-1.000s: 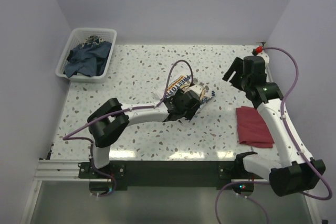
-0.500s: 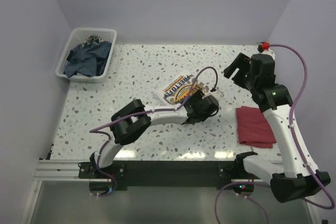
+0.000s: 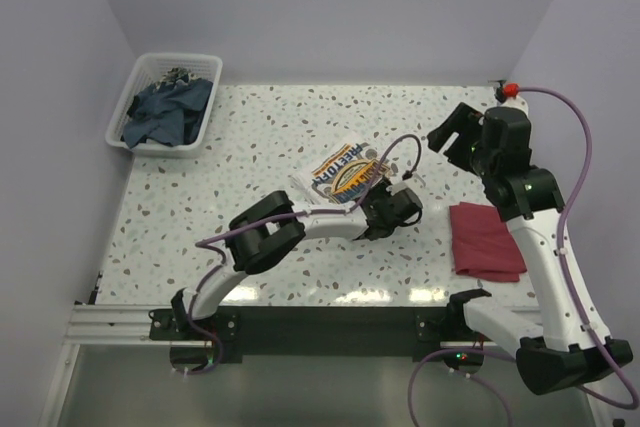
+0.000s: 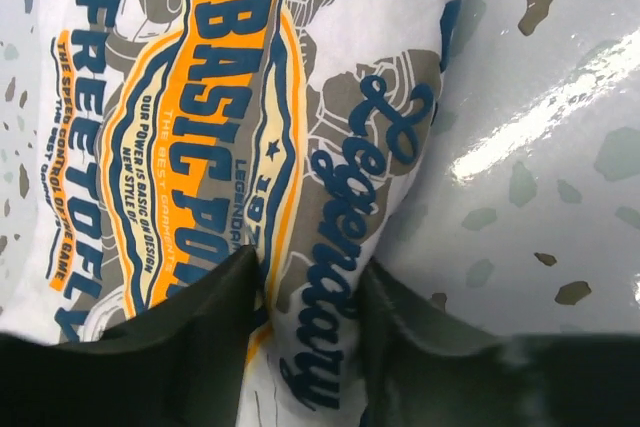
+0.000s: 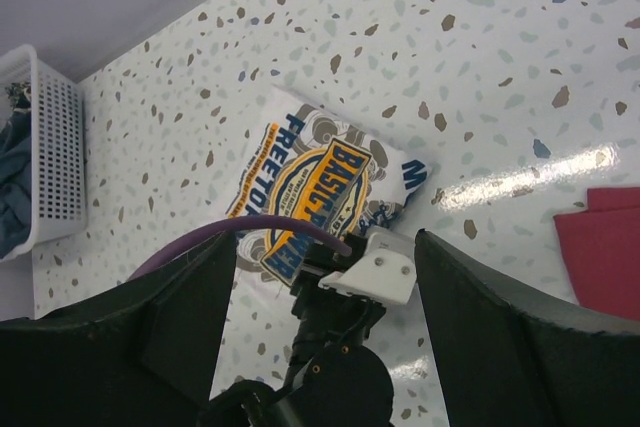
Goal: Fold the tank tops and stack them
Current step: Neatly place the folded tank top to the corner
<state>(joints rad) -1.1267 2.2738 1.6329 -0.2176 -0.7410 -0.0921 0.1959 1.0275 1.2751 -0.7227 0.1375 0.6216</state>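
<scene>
The white tank top (image 3: pixel 343 171) with a blue-orange print lies folded on the table's middle. It also shows in the left wrist view (image 4: pixel 220 117) and the right wrist view (image 5: pixel 320 177). My left gripper (image 3: pixel 388 204) is at its right edge, and its jaws (image 4: pixel 312 292) are closing on a raised fold of the white cloth. The dark red tank top (image 3: pixel 487 240) lies folded flat at the right, its corner in the right wrist view (image 5: pixel 605 247). My right gripper (image 3: pixel 452 135) hangs open and empty above the table, right of the white top.
A white basket (image 3: pixel 140 77) with dark blue clothes (image 3: pixel 165 107) stands at the back left; it also shows in the right wrist view (image 5: pixel 45 137). The left arm's purple cable (image 3: pixel 385 147) arcs over the white top. The red top lies near the right arm's links.
My left arm has swung right, its gripper moving from over the white top to its right edge. The top now lies flatter with its print showing. My right gripper rose slightly.
</scene>
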